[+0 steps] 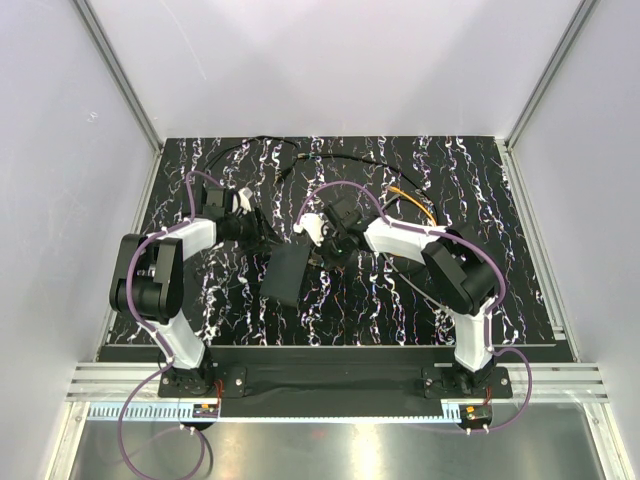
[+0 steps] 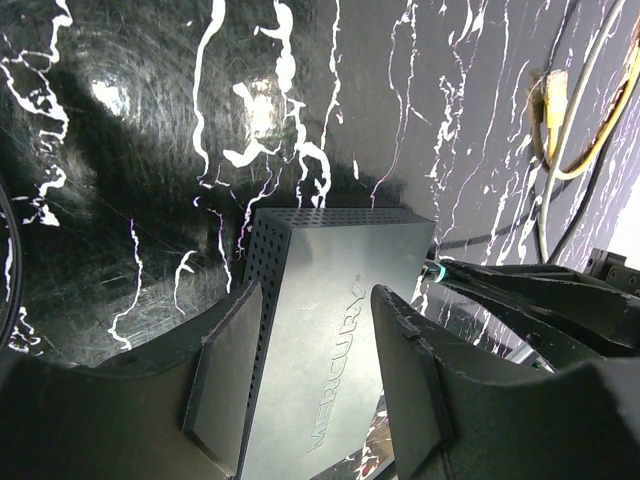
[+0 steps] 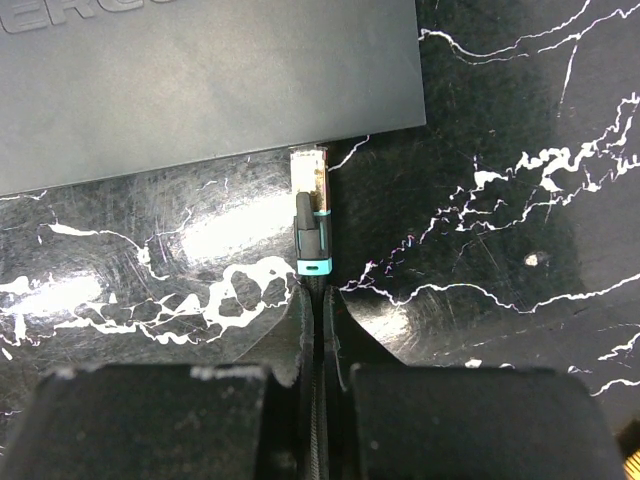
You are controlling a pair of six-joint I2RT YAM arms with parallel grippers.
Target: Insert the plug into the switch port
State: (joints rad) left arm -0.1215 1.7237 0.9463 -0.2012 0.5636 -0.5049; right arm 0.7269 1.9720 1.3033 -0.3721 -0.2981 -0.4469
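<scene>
The flat matte-black switch box [image 1: 285, 275] lies mid-table, marked MERCURY on its top [image 2: 330, 300]. My left gripper [image 2: 315, 340] is open over its far end, the right finger over the top face, and does not hold it. The plug [image 3: 311, 215] is a clear connector with a teal-banded black boot. Its tip meets the thin edge of the box [image 3: 200, 80] close to one corner. My right gripper [image 3: 320, 300] is shut on the black cable just behind the boot, and it stands right of the box in the top view [image 1: 325, 245]. The switch port itself is hidden along that edge.
A yellow cable [image 1: 415, 200] and black cables [image 1: 270, 145] loop over the marbled black mat behind the arms. The yellow cable [image 2: 570, 130] also shows at the far right of the left wrist view. White enclosure walls stand on three sides.
</scene>
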